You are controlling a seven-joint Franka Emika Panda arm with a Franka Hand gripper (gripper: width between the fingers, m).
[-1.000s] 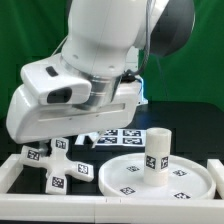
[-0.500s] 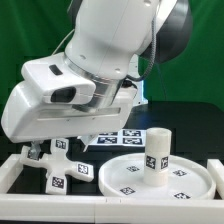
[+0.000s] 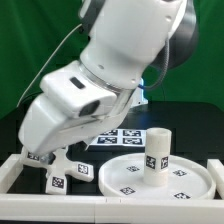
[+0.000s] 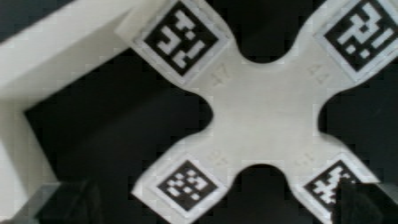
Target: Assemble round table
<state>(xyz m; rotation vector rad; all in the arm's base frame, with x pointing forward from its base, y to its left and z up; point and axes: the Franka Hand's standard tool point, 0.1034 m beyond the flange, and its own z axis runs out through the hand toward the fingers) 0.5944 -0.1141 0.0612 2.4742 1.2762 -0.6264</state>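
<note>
While the cylinder [image 3: 157,152] is standing upright on the disc [image 3: 195,178], probably seated for later joining, your gripper [image 3: 40,155] is hanging low over the foot [image 3: 62,172], which is lying just beside the disc toward the exterior view's left. On the wrist view the foot [image 4: 267,100] is filling the frame and the wall [image 4: 32,90] is crowding one prong, leaving you little room; your gripper is open.
</note>
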